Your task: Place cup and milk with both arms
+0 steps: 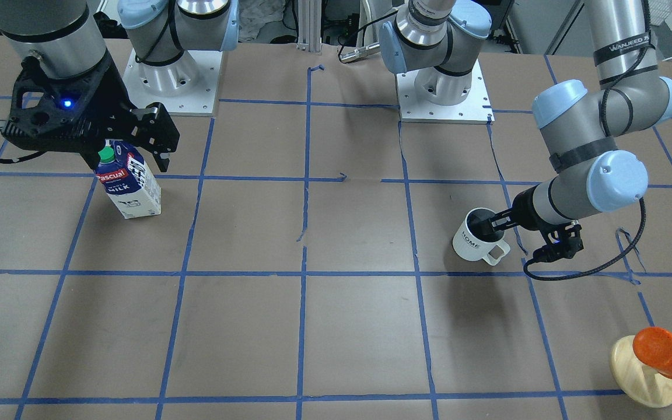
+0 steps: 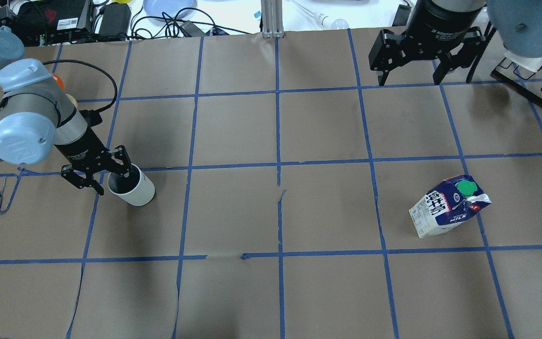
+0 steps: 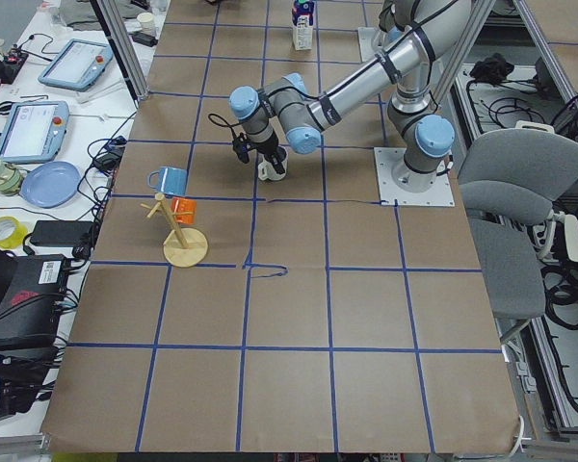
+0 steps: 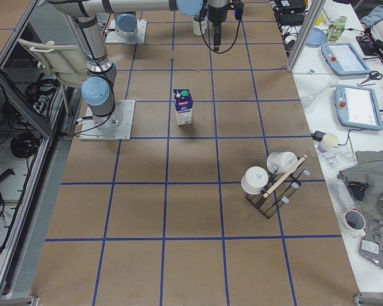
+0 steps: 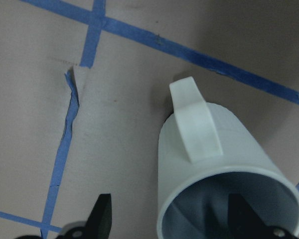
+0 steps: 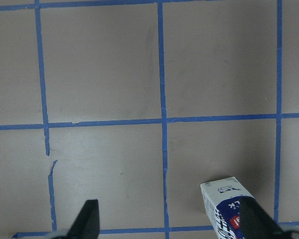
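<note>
Brown paper with a grid of blue tape covers the surface [image 2: 233, 132]. The cup [image 2: 134, 190] stands on it in the robot's left half and the milk [image 2: 445, 209] stands upright in the right half, well apart from it. The left end effector [image 5: 170, 209] is spread: one finger is inside the cup and the other is outside, clear of the wall, so nothing is pinched yet. To do this step well, I think the wall should sit midway between the fingers before they come together, otherwise the cup may slide or tip. The right end effector [image 2: 410, 80] is also spread and hangs high above the surface. In its wrist view the carton sits off to one side, so it should be centred before going down. I cannot tell if the inner finger touches the cup wall. The overhead view hides the handle, and the right wrist view cuts off most of the carton.
</note>
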You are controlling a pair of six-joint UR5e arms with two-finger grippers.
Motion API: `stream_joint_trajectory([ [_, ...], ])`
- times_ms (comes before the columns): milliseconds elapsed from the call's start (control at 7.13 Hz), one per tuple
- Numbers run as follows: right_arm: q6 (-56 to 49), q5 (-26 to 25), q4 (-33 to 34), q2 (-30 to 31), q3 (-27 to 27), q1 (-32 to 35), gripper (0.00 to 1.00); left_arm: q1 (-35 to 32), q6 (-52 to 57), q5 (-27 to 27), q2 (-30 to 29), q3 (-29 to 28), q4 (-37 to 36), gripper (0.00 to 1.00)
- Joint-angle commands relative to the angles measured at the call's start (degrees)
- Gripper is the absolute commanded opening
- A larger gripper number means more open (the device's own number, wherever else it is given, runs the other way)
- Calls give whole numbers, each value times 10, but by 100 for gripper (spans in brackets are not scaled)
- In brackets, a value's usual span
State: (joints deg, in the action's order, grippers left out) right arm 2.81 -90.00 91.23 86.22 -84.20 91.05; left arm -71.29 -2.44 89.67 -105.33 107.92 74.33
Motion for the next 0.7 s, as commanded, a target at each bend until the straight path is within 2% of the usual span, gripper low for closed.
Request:
stream_joint_trajectory([
  [0,0,0,0,0,0,0,100,-1,-5,-1,0,-2,0,0],
  [280,0,0,0,0,0,0,100,-6,-71,-2,5,-15,-2,0],
  [421,0,0,0,0,0,0,100,-11,-90,-5,7,-41,0,0],
  [561,0,0,0,0,0,0,100,-19,-154,-25,14,-70,4,0],
])
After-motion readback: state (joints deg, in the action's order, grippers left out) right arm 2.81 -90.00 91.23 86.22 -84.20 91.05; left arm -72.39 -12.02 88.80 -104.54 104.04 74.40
